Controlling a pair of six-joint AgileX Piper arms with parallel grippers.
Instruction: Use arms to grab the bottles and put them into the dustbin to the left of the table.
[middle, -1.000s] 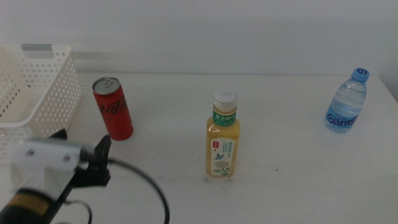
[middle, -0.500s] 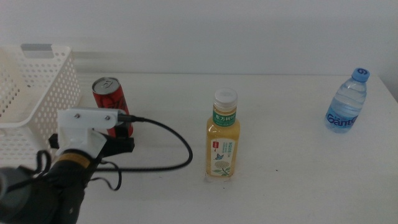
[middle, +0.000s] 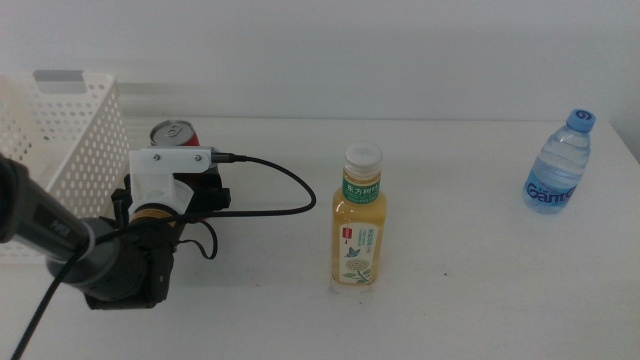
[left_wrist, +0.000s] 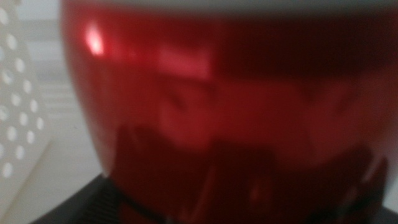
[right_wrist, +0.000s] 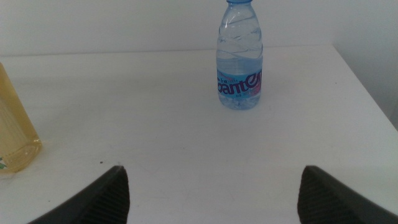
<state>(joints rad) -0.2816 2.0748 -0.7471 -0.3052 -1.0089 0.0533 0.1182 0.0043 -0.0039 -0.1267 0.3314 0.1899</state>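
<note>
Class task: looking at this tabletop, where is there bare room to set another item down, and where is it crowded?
Bare: between the tea bottle and water bottle, and the table in front of both. Crowded: the left gripper at the red can beside the basket.

Left gripper (middle: 190, 190) against red can (middle: 172, 133) (mostly hidden), beside white basket (middle: 60, 150)

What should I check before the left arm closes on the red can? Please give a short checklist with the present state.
1. Left end effector at the red can: ok.
2. Can upright: ok.
3. Can filling the left wrist view: ok.
4. End effector open or shut: cannot tell.
5. Dustbin beside the can, open top: ok.
6. Right end effector waiting, open, facing the water bottle: ok.
</note>
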